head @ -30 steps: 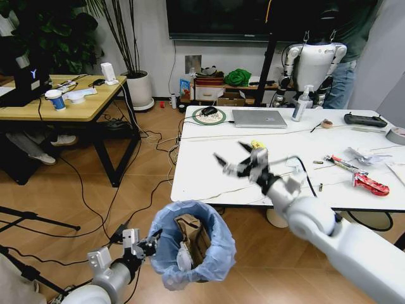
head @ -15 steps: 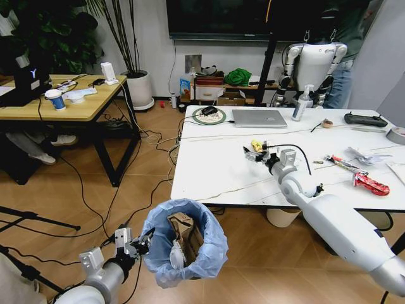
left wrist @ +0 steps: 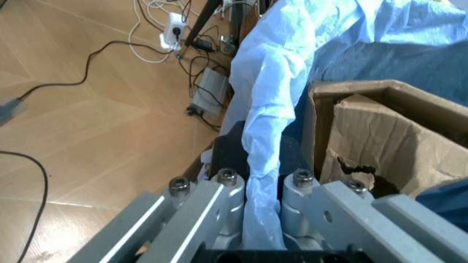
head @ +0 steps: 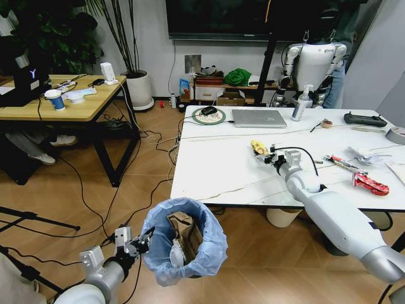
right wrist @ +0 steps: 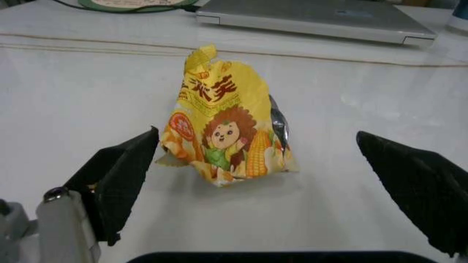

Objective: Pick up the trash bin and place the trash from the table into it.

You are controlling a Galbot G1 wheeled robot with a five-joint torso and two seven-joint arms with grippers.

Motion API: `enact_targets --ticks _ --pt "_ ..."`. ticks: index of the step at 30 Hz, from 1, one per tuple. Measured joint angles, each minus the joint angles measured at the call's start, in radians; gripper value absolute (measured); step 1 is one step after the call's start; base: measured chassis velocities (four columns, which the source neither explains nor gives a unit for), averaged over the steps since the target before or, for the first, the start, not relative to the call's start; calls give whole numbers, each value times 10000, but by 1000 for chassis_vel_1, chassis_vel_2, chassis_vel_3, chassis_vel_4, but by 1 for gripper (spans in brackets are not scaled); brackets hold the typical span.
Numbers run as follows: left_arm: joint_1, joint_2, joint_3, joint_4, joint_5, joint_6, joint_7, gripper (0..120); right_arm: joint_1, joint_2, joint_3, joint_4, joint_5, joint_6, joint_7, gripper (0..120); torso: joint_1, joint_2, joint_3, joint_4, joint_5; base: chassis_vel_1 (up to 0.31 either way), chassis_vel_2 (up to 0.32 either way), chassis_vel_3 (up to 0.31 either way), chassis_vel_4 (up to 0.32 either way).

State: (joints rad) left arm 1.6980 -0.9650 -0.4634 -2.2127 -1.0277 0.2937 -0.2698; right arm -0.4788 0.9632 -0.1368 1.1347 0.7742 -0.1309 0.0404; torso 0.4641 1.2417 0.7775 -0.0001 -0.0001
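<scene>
Trash first: my right claw is spread wide over the table, its two black pads standing either side of a crumpled yellow wrapper without touching it. The wrapper sits upright on the white top, printed with a cartoon figure and corn. From the head view that claw reaches out across the table with the wrapper just ahead of it, toward the far side. Beyond the wrapper lies a silver laptop, shut flat. Farther to my right on the same top are a red wrapper near the front edge and some crumpled white paper, both well apart from my claw.

My left claw is low, off the table's front corner, pinched shut on the blue bag that lines the bin; a fold of the plastic runs straight between my fingers. In the head view this claw grips the bin at its left rim and holds it above the wood floor. Inside the bin stands torn brown cardboard, with something white beside it.
</scene>
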Motion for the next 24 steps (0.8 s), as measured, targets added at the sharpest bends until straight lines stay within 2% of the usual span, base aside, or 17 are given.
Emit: enact_targets --ticks 3,6,13,15,18,21,22,24 --pt "-35 -2 46 59 -2 -3 0 2 84 104 -23 -303 -1 92 -164 95 0 0 0 1 1 0 0 0 0" --pt "-66 14 66 82 -17 -4 0 2 143 156 -30 -484 0 162 -305 89 0 0 0 2 1 0 0 0 0" --pt "-76 39 72 117 -29 -9 0 2 240 318 -53 -857 45 385 -575 59 0 0 0 2 1 0 0 0 0" --pt "-76 37 72 118 -29 -10 0 2 241 319 -57 -857 47 389 -581 57 0 0 0 1 1 0 0 0 0" --pt "-100 12 96 151 -25 -13 0 2 254 316 -114 -813 54 405 -604 42 0 0 0 1 0 0 0 0 0" --pt "-108 5 103 158 -22 -13 0 2 255 313 -126 -801 51 408 -607 39 0 0 0 1 0 0 0 0 0" --pt "-129 -14 129 174 -12 -13 0 2 254 309 -146 -769 43 411 -613 29 0 0 0 2 0 0 0 0 0" --pt "-134 -17 139 192 1 -15 0 2 264 308 -149 -768 42 413 -617 21 0 0 -1 1 0 0 0 0 0"
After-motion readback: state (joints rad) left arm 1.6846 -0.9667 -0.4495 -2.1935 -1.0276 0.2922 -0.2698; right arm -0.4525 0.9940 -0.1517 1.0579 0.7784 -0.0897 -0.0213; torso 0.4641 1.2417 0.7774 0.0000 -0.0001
